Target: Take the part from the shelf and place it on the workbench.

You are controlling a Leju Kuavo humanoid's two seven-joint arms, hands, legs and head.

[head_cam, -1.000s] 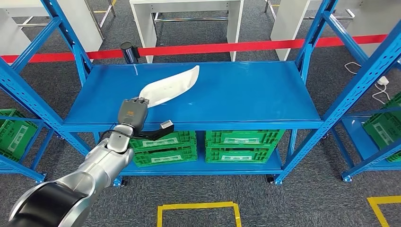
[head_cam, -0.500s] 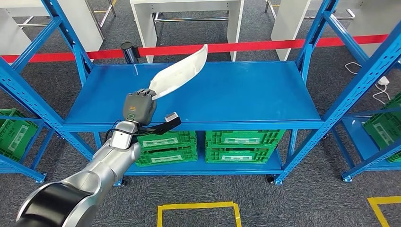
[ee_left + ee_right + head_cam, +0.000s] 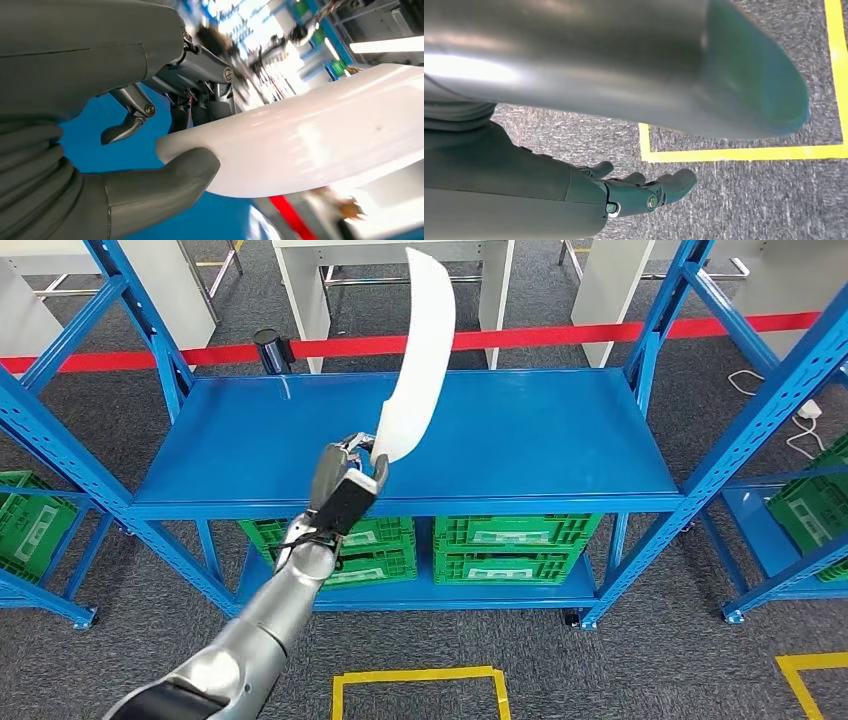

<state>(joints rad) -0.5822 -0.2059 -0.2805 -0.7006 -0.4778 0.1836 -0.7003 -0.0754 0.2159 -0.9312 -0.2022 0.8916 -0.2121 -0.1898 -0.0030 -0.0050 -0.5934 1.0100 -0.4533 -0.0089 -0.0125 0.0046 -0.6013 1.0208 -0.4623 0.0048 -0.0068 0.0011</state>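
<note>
The part is a long curved white panel, lifted off the blue shelf top and standing nearly upright above it. My left hand grips its lower end, just over the shelf's front edge. In the left wrist view the thumb presses one face of the white part while the darker fingers close on the other side. My right hand hangs over the grey carpet, fingers loosely extended and holding nothing.
Green crates fill the lower shelf level. Blue uprights flank the shelf on both sides. A red barrier tape and white benches lie behind it. Yellow floor markings are in front.
My left hand has lifted the white part off the shelf top and swung it from lying flat to nearly upright, while the hand shifted rightward.
</note>
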